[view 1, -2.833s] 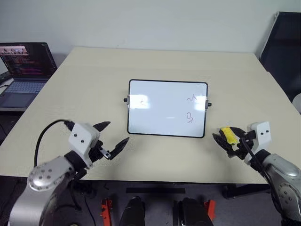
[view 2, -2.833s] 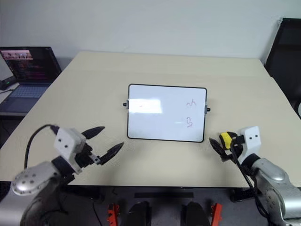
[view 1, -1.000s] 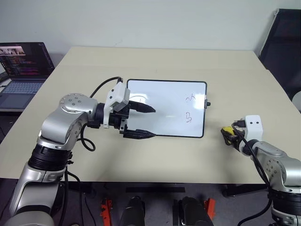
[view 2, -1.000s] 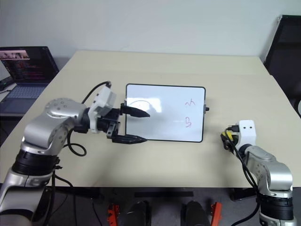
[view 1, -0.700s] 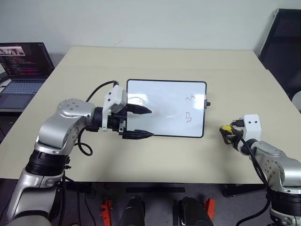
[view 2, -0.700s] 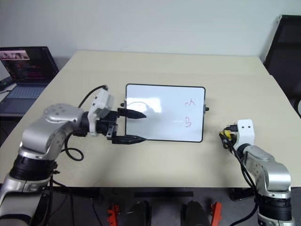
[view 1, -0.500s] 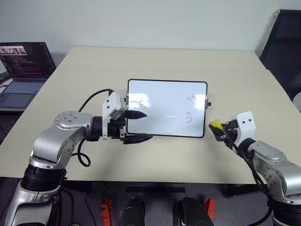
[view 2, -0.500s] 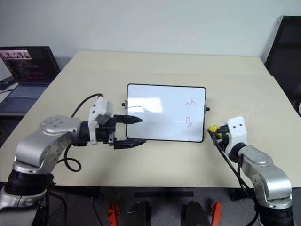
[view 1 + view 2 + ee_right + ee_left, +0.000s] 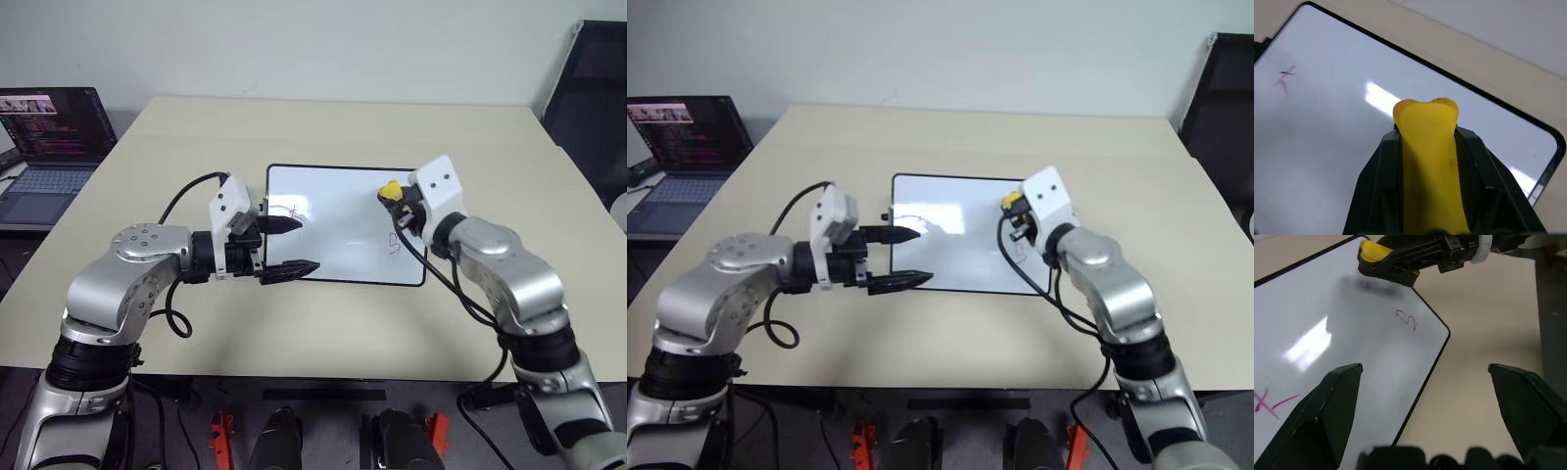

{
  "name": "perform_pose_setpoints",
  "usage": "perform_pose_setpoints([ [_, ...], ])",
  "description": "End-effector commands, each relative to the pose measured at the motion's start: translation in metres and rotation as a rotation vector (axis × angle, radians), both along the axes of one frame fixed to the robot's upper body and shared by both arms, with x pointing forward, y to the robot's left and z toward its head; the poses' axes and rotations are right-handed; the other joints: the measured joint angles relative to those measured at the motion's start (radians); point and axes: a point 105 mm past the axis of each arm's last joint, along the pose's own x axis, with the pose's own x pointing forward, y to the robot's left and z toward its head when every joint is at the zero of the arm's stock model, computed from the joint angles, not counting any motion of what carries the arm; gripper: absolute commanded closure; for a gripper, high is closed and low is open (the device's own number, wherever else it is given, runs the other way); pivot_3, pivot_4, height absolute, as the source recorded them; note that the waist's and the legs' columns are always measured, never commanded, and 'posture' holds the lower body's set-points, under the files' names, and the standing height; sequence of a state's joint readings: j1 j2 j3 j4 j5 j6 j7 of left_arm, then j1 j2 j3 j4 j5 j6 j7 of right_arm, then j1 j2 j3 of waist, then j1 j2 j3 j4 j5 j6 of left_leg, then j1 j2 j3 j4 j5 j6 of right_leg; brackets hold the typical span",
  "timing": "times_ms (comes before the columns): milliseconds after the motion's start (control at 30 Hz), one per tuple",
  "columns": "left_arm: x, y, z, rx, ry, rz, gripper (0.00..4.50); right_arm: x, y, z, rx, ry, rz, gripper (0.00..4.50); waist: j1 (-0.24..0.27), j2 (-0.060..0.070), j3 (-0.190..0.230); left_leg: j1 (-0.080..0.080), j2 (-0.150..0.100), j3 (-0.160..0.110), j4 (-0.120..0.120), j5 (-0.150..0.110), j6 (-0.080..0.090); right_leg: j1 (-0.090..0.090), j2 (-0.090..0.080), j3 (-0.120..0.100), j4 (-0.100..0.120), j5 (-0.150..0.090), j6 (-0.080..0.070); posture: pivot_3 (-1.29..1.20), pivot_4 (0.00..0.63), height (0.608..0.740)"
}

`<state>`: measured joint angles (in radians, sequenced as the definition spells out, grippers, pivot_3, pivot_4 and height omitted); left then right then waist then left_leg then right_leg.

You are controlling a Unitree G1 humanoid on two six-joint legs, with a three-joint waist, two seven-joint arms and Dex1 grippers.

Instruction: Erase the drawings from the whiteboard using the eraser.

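beige table [image 9: 176, 137] bears whiteboard [image 9: 333, 245]; right gripper [image 9: 394, 199] clamps eraser [image 9: 389, 189] in front of it

1. The whiteboard [image 9: 345, 225] stands upright in the middle of the beige counter [image 9: 176, 157].
2. The right tool [image 9: 395, 201] pinches the yellow eraser [image 9: 390, 190] over the board's upper right part.
3. A reddish squiggle [image 9: 394, 244] shows just below it.
4. The left tool [image 9: 290, 246], fingers spread, straddles the board's left edge beside a red mark [image 9: 287, 210].
5. A laptop [image 9: 44, 137] sits far left.
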<state>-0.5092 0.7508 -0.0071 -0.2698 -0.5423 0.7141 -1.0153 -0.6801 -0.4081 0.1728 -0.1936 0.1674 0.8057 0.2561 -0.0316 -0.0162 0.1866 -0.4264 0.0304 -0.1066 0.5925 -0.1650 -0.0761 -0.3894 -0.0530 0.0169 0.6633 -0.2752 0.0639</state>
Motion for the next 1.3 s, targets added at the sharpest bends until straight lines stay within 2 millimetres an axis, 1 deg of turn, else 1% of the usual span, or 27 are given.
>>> perform_pose_setpoints([
  [33,-0.002,-0.002,0.007,0.016,-0.05,-0.018,0.0,0.013,-0.005,0.011,-0.049,-0.062,-0.027,3.41,0.0,0.0,0.0,0.0,0.0,0.0,0.0,0.0,0.0,0.0,0.0,0.0,0.0,0.0,0.0,0.0,0.15,0.74],
  [100,-0.002,-0.002,0.005,0.017,-0.05,-0.018,0.0,0.017,-0.011,0.003,-0.09,-0.044,-0.035,3.41,-0.001,0.0,0.0,0.0,0.0,0.0,0.0,0.0,0.0,0.0,0.0,0.0,0.0,0.002,-0.004,0.0,0.15,0.74],
  [167,-0.002,-0.002,0.004,0.019,-0.051,-0.017,0.0,0.016,-0.015,-0.006,-0.132,-0.011,-0.021,3.41,-0.001,0.0,0.0,0.0,0.0,0.0,0.0,0.0,0.0,0.0,0.0,0.0,0.0,0.002,-0.004,0.0,0.15,0.74],
  [300,-0.002,-0.002,0.004,0.017,-0.054,-0.015,0.0,0.009,-0.018,-0.015,-0.182,0.035,0.028,3.41,-0.001,0.0,0.0,0.0,0.0,0.0,0.001,0.0,0.0,0.0,0.0,0.0,0.001,0.0,0.0,0.0,0.15,0.74],
  [433,-0.002,-0.002,0.004,0.015,-0.056,-0.017,0.0,0.0,-0.015,-0.023,-0.27,0.065,0.107,3.41,-0.001,0.0,0.0,0.001,0.0,0.0,0.001,0.0,0.0,0.001,0.0,0.0,0.001,0.0,0.0,0.0,0.15,0.74],
  [500,-0.001,-0.003,0.005,0.015,-0.057,-0.019,0.0,-0.002,-0.016,-0.024,-0.296,0.066,0.119,3.41,-0.002,0.0,0.0,0.001,0.0,0.0,0.001,0.0,0.0,0.001,0.0,0.0,0.001,0.0,0.0,0.0,0.15,0.74],
  [567,-0.001,-0.004,0.005,0.015,-0.058,-0.022,0.0,0.0,-0.016,-0.022,-0.303,0.049,0.106,3.41,-0.003,0.0,0.0,0.001,0.0,0.0,0.001,0.0,0.0,0.001,0.0,0.0,0.001,0.0,0.0,0.0,0.15,0.74],
  [667,-0.001,-0.006,0.005,0.015,-0.056,-0.033,0.0,0.019,-0.032,0.01,-0.292,-0.118,-0.069,3.41,-0.004,0.0,0.0,0.001,0.0,0.0,0.001,0.0,0.0,0.001,0.0,0.0,0.002,0.0,0.001,0.0,0.15,0.74],
  [700,-0.001,-0.006,0.004,0.016,-0.055,-0.035,0.0,0.022,-0.035,0.014,-0.291,-0.139,-0.096,3.41,-0.003,0.0,0.0,0.001,0.0,0.0,0.001,0.0,0.0,0.001,0.0,0.0,0.002,0.0,0.001,0.0,0.15,0.74],
  [733,-0.001,-0.006,0.004,0.016,-0.055,-0.036,0.0,0.022,-0.035,0.013,-0.292,-0.137,-0.098,3.41,-0.003,0.0,0.0,0.001,0.0,0.0,0.001,0.001,0.0,0.001,0.0,0.001,0.002,0.0,0.001,0.0,0.15,0.74],
  [800,0.0,-0.006,0.004,0.016,-0.055,-0.036,0.0,0.022,-0.034,0.009,-0.303,-0.117,-0.086,3.41,-0.002,0.0,0.0,0.001,0.0,0.0,0.001,0.001,-0.001,0.001,0.0,0.001,0.002,0.001,0.001,0.0,0.15,0.74],
  [867,0.0,-0.006,0.004,0.016,-0.055,-0.037,0.0,0.019,-0.033,-0.003,-0.332,-0.064,-0.048,3.41,0.0,0.0,0.0,0.001,0.0,0.0,0.001,0.001,-0.001,0.001,0.0,0.0,0.002,0.001,0.001,0.0,0.15,0.74],
  [1033,0.0,-0.006,0.004,0.014,-0.053,-0.038,0.0,0.0,-0.026,-0.034,-0.407,0.081,0.093,3.41,-0.001,0.0,0.0,0.002,0.0,0.0,0.001,0.001,-0.001,0.001,0.0,0.0,0.001,0.001,0.001,0.0,0.15,0.74],
  [1100,0.0,-0.007,0.004,0.014,-0.052,-0.04,0.0,-0.006,-0.026,-0.041,-0.435,0.114,0.125,3.41,-0.001,0.0,0.0,0.002,0.0,0.0,0.001,0.001,-0.001,0.001,0.0,0.0,0.002,0.001,0.001,0.0,0.15,0.74],
  [1133,0.0,-0.007,0.004,0.014,-0.052,-0.041,0.0,-0.007,-0.027,-0.041,-0.443,0.115,0.131,3.41,-0.001,0.0,0.0,0.002,0.0,0.0,0.001,0.001,-0.001,0.001,0.0,0.0,0.002,0.001,0.0,0.0,0.15,0.74],
  [1167,0.0,-0.007,0.004,0.013,-0.052,-0.041,0.0,-0.007,-0.026,-0.04,-0.445,0.111,0.131,3.41,-0.002,0.0,0.0,0.002,0.0,0.0,0.001,0.001,-0.001,0.001,0.0,0.0,0.002,0.001,0.0,0.0,0.15,0.74],
  [1233,0.0,-0.007,0.004,0.013,-0.053,-0.042,0.0,-0.001,-0.028,-0.03,-0.443,0.052,0.088,3.41,-0.004,0.0,0.0,0.003,0.0,0.0,0.001,0.001,-0.001,0.002,0.0,0.001,0.002,0.0,-0.001,0.0,0.15,0.74],
  [1300,0.0,-0.007,0.004,0.012,-0.053,-0.042,0.0,0.012,-0.035,-0.007,-0.425,-0.069,-0.024,3.41,-0.005,-0.001,0.0,0.003,0.0,0.0,0.001,0.002,-0.001,0.002,0.0,0.001,0.002,-0.001,-0.004,0.0,0.15,0.74],
])
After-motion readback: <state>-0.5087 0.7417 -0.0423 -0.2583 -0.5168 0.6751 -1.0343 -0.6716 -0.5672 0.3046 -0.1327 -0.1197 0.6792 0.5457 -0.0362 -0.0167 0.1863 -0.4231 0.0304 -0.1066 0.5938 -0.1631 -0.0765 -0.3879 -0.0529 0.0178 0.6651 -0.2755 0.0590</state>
